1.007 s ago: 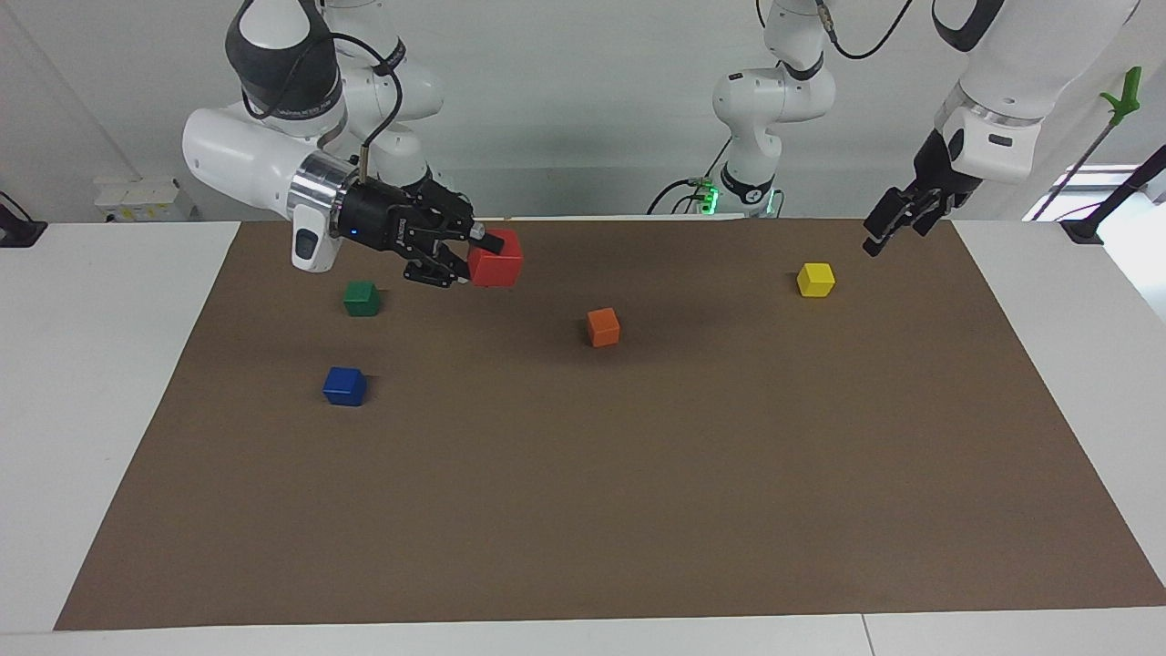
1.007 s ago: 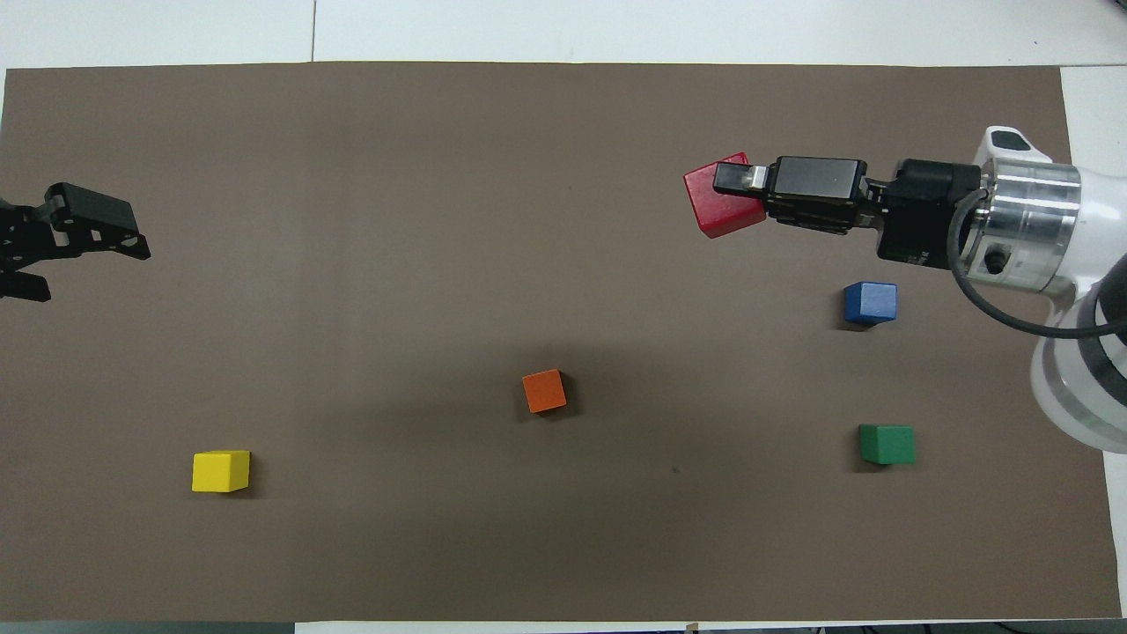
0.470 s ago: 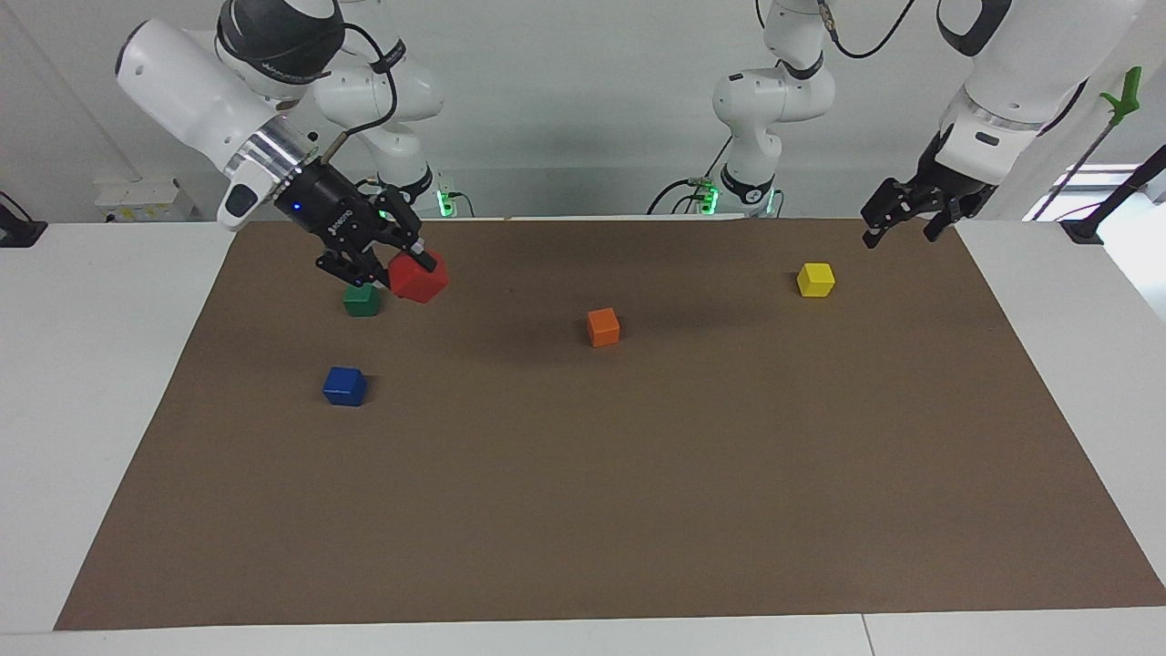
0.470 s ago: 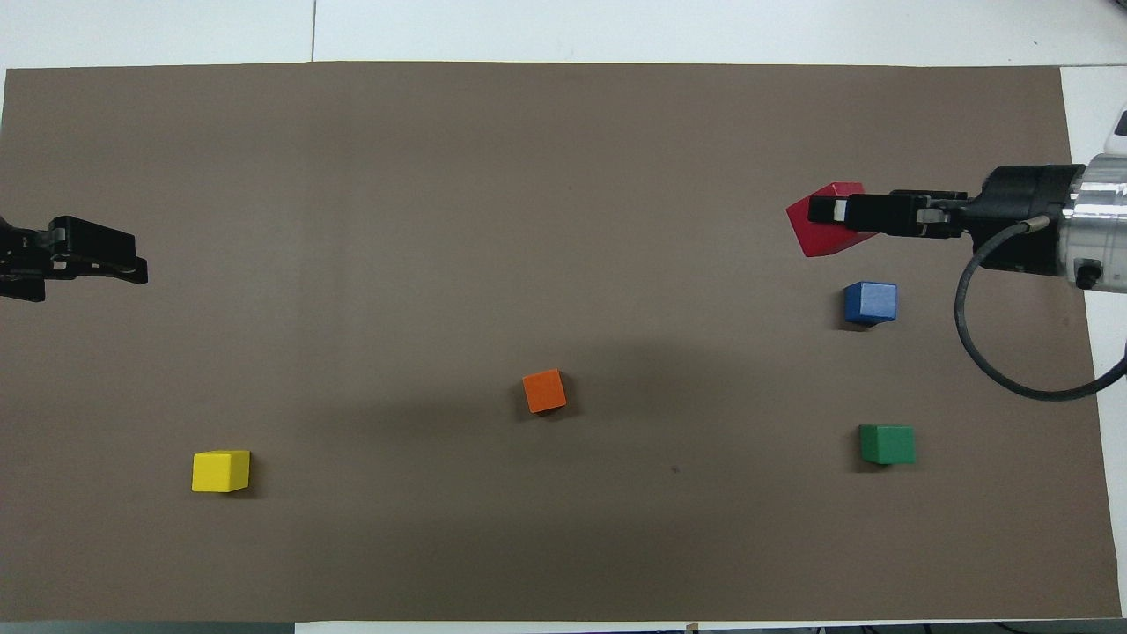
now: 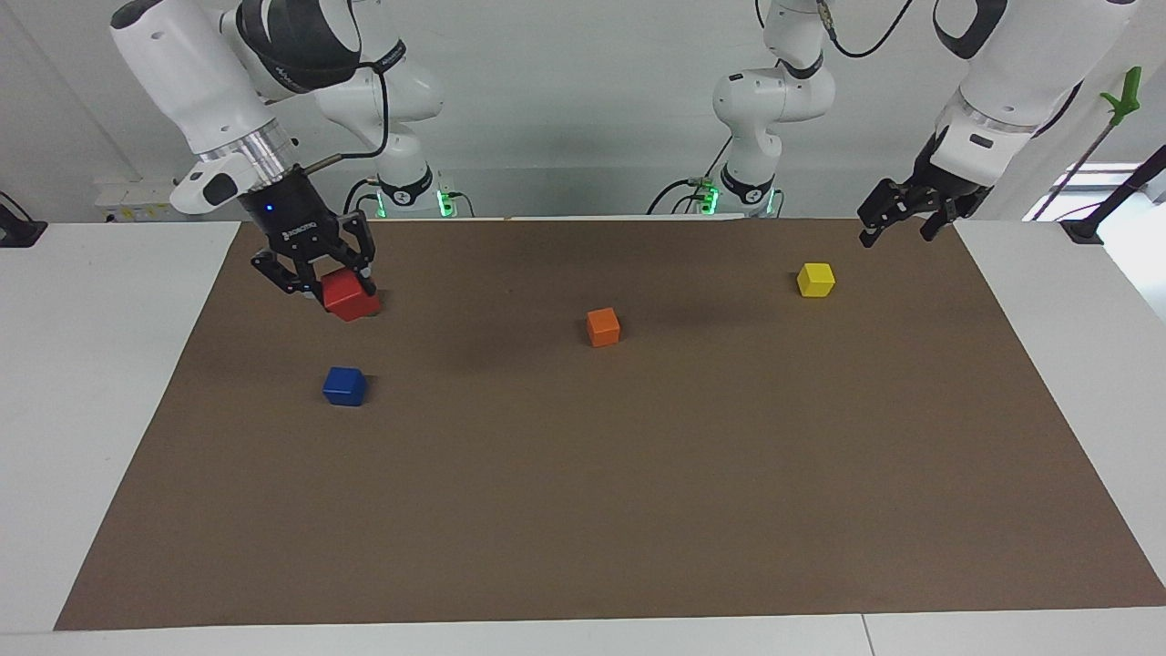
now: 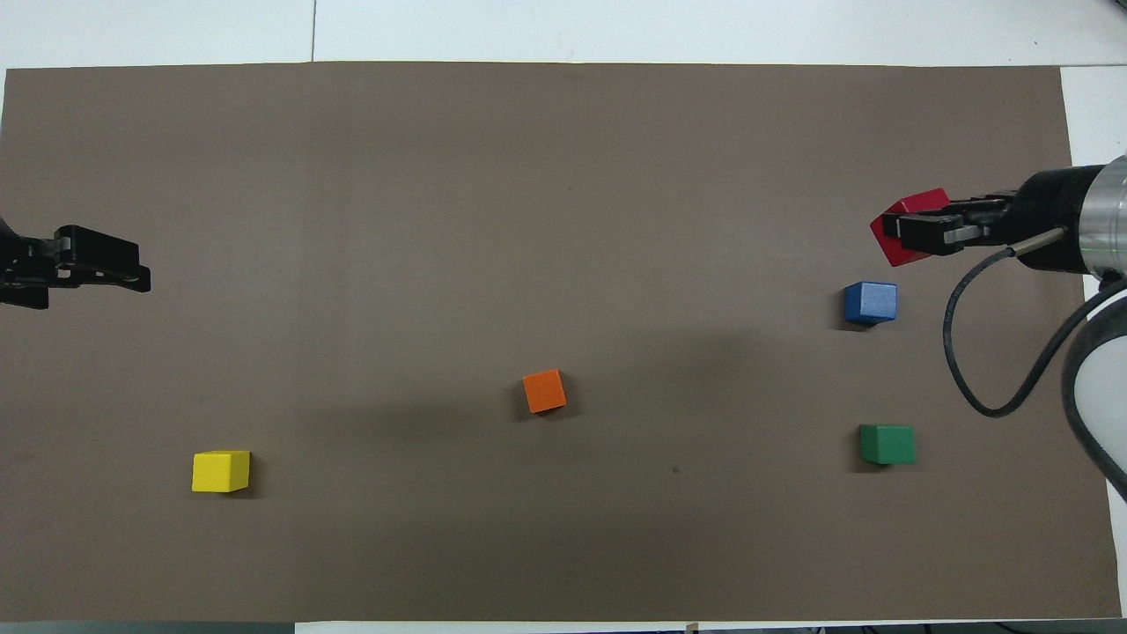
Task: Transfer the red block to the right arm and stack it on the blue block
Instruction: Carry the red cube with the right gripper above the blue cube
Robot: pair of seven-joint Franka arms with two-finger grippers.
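Right gripper [image 5: 321, 273], clamped on red block [image 5: 349, 294], has swung wrist-down near blue block [image 5: 345, 385]; stacking imminent; left gripper [image 5: 897, 215] waits, fingers apart.

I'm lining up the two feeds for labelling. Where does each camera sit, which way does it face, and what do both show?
Facing view: high across the table, looking at the robots; both arm bases and arms show, the right gripper shut on the red block, the left gripper waiting over the mat's edge.
Overhead view: high above the middle of the table, looking straight down; only the grippers and the right wrist show.
Shared: red, blue block, orange block, yellow block, half a turn apart.
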